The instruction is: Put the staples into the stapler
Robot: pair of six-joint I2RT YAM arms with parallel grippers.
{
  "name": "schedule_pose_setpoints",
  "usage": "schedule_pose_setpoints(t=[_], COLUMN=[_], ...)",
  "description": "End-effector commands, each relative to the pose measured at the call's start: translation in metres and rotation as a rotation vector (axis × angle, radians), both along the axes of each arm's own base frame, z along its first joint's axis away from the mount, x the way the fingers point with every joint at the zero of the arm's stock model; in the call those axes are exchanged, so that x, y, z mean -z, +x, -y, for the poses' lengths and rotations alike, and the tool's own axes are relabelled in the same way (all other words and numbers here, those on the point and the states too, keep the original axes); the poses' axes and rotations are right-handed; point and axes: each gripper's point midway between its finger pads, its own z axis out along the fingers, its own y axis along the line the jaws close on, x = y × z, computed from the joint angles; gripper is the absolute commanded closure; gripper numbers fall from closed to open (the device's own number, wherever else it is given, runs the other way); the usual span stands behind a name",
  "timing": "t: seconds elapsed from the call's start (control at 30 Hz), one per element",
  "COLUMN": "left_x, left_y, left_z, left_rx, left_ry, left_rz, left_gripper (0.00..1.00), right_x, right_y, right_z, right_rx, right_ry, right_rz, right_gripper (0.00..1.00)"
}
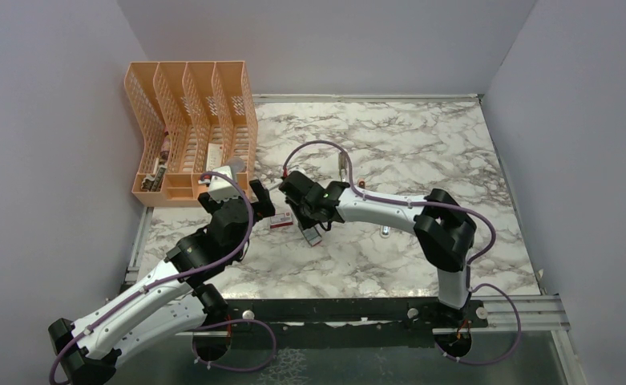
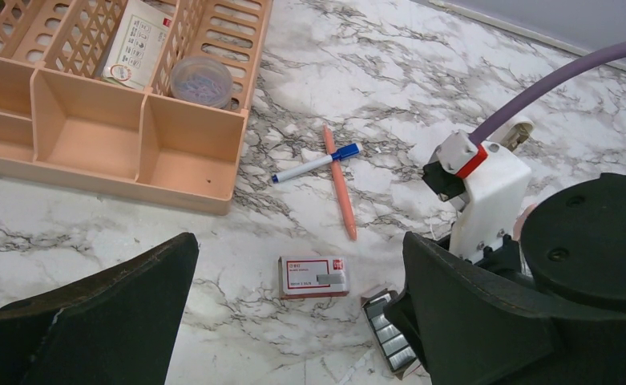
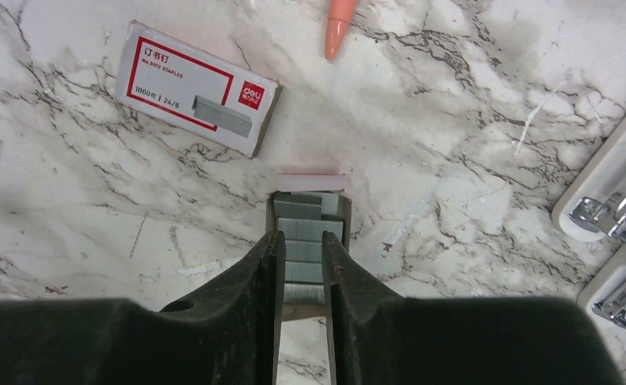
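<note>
The staples [image 3: 309, 220] are grey strips lying in a small open cardboard tray on the marble; they also show in the left wrist view [image 2: 385, 329]. Their red-and-white box [image 3: 195, 88] lies shut just to the left, seen too in the top view [image 1: 281, 222] and the left wrist view [image 2: 313, 277]. My right gripper [image 3: 301, 241] is right over the tray, with only a narrow gap between its jaws and strips showing in that gap. The white stapler [image 3: 610, 204] lies open at the right edge, silver parts showing. My left gripper [image 2: 301, 297] is wide open above the box.
An orange desk organiser [image 1: 189, 128] stands at the back left, with a round tub [image 2: 201, 80] in one slot. An orange pen [image 2: 339, 184] and a blue-capped marker [image 2: 313, 164] lie crossed just beyond the box. The two arms are close together mid-table.
</note>
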Motion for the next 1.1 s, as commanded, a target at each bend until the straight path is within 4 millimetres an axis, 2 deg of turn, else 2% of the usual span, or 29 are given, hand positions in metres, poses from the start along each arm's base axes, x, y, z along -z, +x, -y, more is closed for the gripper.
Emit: schedule_pose_setpoints(t=[0.0, 0.33, 0.47, 0.7, 1.07], left_x=[-0.002, -0.002, -0.002, -0.002, -0.001], left_y=[0.000, 0.000, -0.001, 0.000, -0.001], left_z=[-0.004, -0.004, -0.005, -0.005, -0.005], left_rx=[-0.022, -0.022, -0.024, -0.027, -0.027], left_ry=[-0.008, -0.010, -0.011, -0.012, -0.011], left_rz=[0.014, 0.014, 0.016, 0.015, 0.015], left_gripper=[0.01, 0.01, 0.01, 0.01, 0.01], right_x=[-0.011, 0.010, 0.018, 0.019, 0.019], right_y=[-0.008, -0.002, 0.001, 0.002, 0.003], right_z=[0.012, -0.005, -0.007, -0.009, -0.013], right_rx=[-0.004, -0.007, -0.002, -0.003, -0.014], right_ry=[-0.014, -0.013, -0.034, -0.029, -0.021], right_rz=[0.014, -0.009, -0.010, -0.006, -0.009], right_gripper=[0.72, 0.72, 0.65, 0.59, 0.57])
